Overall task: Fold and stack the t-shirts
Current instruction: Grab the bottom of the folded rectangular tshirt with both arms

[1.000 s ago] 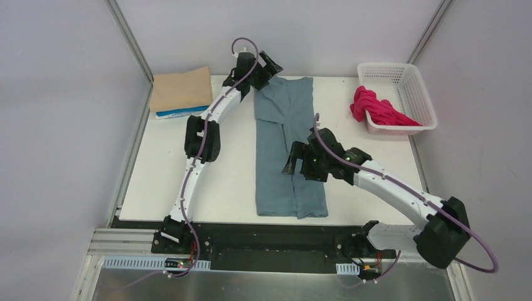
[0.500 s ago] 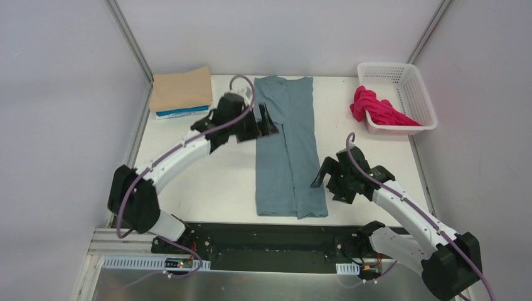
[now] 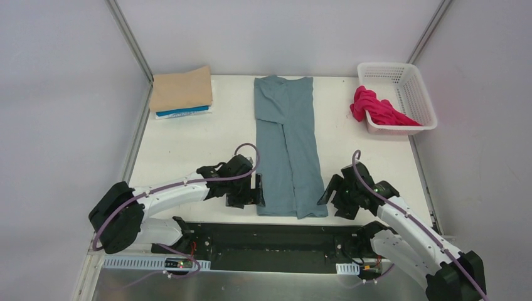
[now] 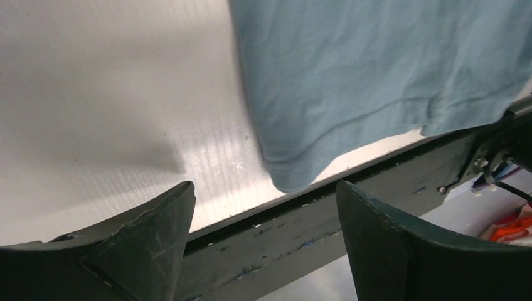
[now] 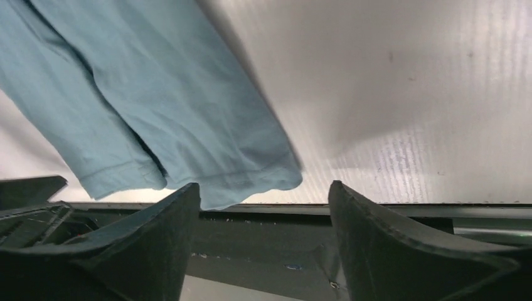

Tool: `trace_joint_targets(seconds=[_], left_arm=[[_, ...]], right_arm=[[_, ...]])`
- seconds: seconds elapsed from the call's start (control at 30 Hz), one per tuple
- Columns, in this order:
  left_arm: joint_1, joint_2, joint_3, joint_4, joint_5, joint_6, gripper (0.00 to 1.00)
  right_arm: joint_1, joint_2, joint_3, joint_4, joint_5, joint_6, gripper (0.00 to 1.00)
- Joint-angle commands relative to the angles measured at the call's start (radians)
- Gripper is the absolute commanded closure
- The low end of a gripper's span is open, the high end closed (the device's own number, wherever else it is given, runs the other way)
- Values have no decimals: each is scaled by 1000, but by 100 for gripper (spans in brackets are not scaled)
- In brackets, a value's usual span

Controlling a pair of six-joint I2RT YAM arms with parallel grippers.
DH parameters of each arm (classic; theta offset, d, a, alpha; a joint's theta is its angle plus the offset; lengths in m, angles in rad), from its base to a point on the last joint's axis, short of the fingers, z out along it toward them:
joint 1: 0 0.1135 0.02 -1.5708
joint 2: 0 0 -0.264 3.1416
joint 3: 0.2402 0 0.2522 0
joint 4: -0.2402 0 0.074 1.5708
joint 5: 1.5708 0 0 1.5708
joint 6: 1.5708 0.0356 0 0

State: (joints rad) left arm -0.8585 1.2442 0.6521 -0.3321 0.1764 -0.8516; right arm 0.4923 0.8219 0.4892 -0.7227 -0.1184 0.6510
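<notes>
On the table (image 3: 188, 144), one teal t-shirt (image 3: 285, 144) between left tool (image 3: 259, 191) and right tool (image 3: 327, 192), both agape.

Four t-shirts (image 3: 285, 144) (image 3: 182, 89) (image 3: 183, 113) (image 3: 374, 106), one basket (image 3: 384, 64), two arms (image 3: 175, 191) (image 3: 411, 227), one table (image 3: 188, 147)

We can read no text, label, brand or number in any view. The blue-and-white edge (image 3: 182, 113) showing under the folded tan t-shirt (image 3: 182, 89) has pale specks (too small and blurred for us to tell whether they are print).
</notes>
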Motion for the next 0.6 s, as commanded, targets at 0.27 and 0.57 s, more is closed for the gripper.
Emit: trace_joint_targets(seconds=[0.27,0.57], left_arm=[[-54,154,14,-8,-36,-68,34],[-60,216,39,7,3,-66,61]], right_arm=[[-7,-55,-87,0,51,138,41],[-6,-3,-103,56,-25,139,61]])
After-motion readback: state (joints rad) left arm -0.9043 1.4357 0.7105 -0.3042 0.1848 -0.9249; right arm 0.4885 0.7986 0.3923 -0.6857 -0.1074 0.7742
